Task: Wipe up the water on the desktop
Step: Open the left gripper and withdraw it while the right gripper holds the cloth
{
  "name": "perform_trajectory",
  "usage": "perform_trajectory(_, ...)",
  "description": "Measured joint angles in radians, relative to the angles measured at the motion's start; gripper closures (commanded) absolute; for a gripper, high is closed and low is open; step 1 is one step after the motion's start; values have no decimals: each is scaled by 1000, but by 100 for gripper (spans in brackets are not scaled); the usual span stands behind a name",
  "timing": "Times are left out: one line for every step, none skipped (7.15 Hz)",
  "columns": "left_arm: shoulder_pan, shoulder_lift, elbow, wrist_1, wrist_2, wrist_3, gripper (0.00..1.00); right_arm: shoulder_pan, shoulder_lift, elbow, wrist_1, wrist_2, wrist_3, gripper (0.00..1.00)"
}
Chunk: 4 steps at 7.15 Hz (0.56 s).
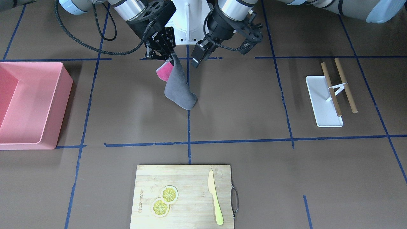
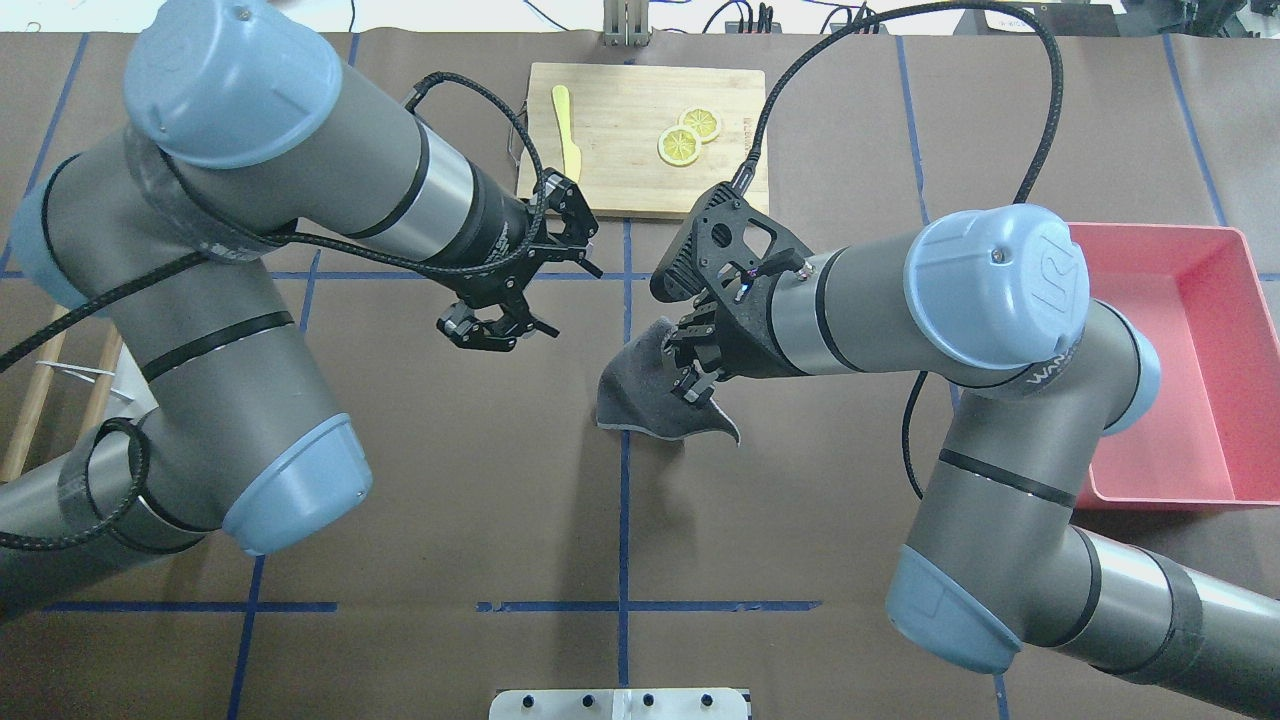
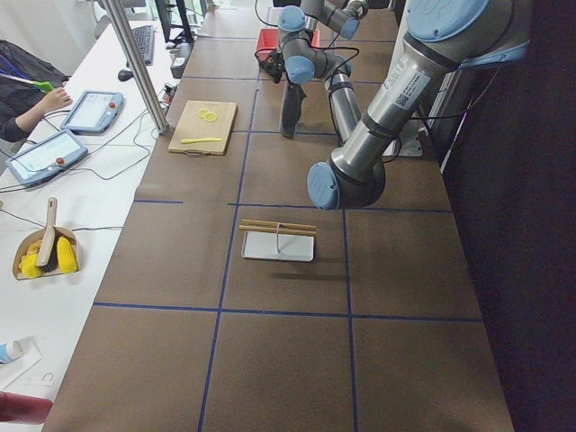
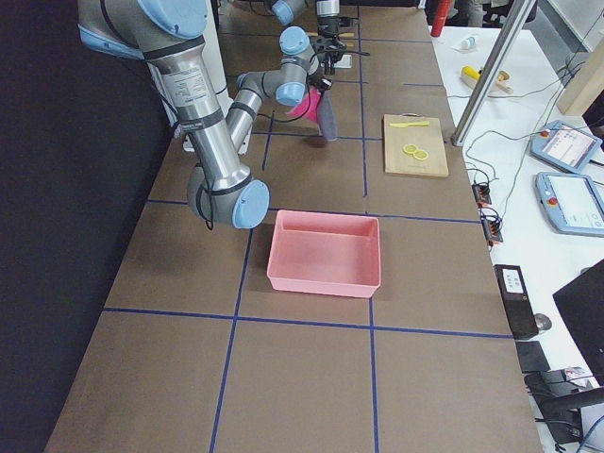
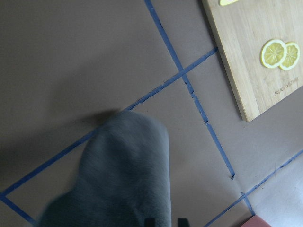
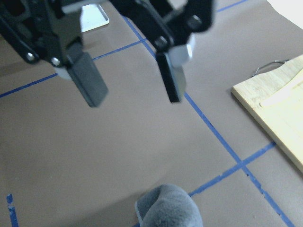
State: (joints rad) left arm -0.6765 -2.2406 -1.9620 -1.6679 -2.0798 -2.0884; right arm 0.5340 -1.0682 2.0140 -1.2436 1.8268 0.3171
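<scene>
Closest to the wrist lens hangs the grey cloth (image 5: 128, 170), its lower fold resting on the desktop (image 1: 241, 105) at a blue tape line (image 1: 188, 127), likely readied for a wiping sweep. Your right gripper (image 1: 170, 59) pinches its top corner. Your left gripper (image 6: 131, 87) hovers beside, half open, empty.

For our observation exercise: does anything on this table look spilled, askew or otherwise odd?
No water shows on the desktop. The grey cloth dangles crumpled from the right hand, and its lower end appears to rest on the desktop. Two brown sticks lie slanted, one across the white tray edge.
</scene>
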Motion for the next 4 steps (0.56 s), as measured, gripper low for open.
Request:
perform_trajectory(-8,54,-33,4,0,109,0,2,-3,1,-44,23,84,100)
perform_trajectory(-19,100,-51,16,-1,227,0,9,-5,2,-104,49,189,100)
perform_trajectory(-32,144,-65,54,-1,385,0,20,-3,6,-189,62,289,100)
perform_trajectory(-46,187,-88,111,-1,567,0,33,-4,13,-267,68,390,100)
